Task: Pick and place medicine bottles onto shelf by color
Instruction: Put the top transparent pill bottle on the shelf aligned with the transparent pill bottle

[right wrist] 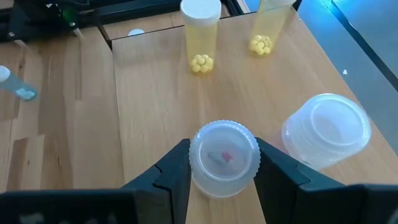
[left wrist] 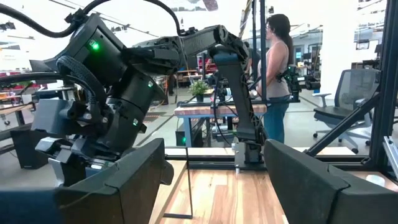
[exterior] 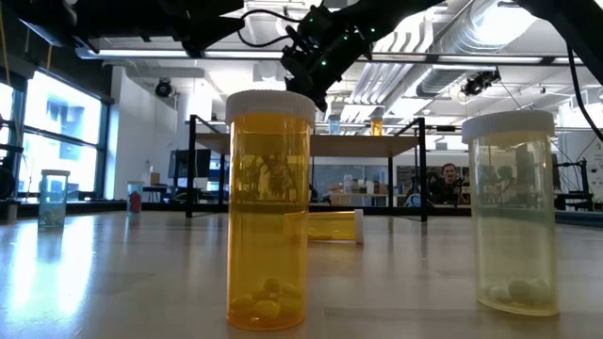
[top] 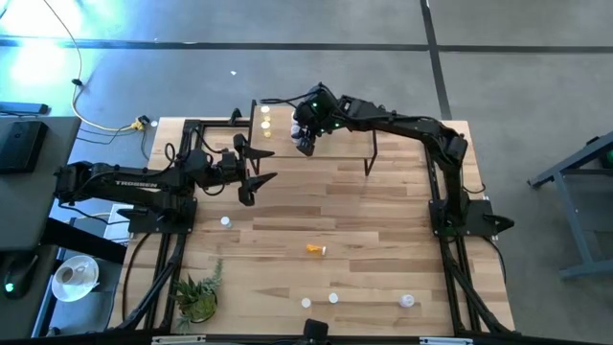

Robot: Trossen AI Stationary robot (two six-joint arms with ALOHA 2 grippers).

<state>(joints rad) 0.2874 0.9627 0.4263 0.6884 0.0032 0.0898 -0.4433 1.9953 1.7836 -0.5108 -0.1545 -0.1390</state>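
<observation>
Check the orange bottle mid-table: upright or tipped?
Tipped. The orange bottle lies on its side on the table, cap end sideways.

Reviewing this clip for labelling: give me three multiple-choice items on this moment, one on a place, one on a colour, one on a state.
1. Where is the right gripper?
A. Over the shelf
B. Beside the plant
C. Off the table

2. What colour are the pills in the two bottles standing ahead of it on the shelf?
A. Red
B. Yellow
C. Blue

3. How does the orange bottle in mid-table stand?
A. Upright
B. Lying on its side
C. Held in the left gripper

Answers: 1 A, the high view shows it above the board. 2 B, yellow pills show in the right wrist view. 3 B, it lies flat in both the high and low views.
</observation>
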